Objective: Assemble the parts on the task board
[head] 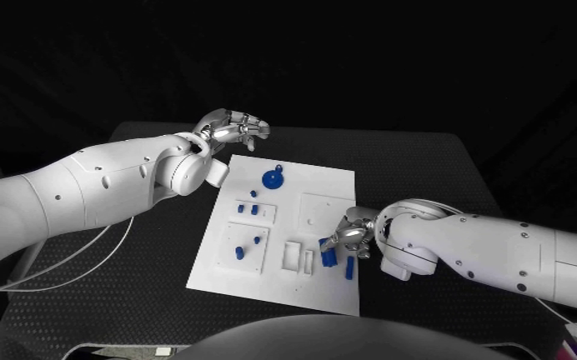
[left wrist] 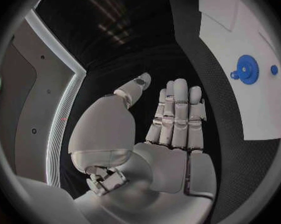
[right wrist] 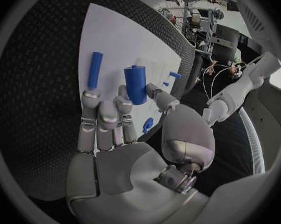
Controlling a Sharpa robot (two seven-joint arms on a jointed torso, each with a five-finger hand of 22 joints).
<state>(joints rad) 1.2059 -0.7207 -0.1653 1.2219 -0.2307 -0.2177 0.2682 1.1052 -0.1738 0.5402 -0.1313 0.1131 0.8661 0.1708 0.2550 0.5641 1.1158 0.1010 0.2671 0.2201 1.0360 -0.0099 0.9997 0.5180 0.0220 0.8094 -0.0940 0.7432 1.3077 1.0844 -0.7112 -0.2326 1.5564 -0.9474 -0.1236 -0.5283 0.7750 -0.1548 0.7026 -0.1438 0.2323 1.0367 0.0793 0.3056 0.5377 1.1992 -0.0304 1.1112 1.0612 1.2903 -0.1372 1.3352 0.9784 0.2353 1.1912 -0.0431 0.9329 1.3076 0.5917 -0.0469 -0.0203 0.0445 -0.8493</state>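
Fingers of the right hand (right wrist: 125, 134) are pinched on a short blue cylinder (right wrist: 135, 84), thumb against fingertips, over the near right part of the task board (head: 324, 189). A thinner blue rod (right wrist: 95, 69) lies flat on the board just beside that hand. The left hand (head: 234, 127) is held above the table beyond the board's far left corner, fingers straight, side by side and holding nothing.

Risk, as a judgement: the pinch is shallow and near the cylinder's end, so a tilt on lowering could jam it at its recess or let it slip. The hand could also knock the loose rod.

Recesses: the raised frames toward the left hold small blue pegs (head: 248, 208). A blue gear (head: 273, 179) stands near the far edge. The near centre slots are empty.
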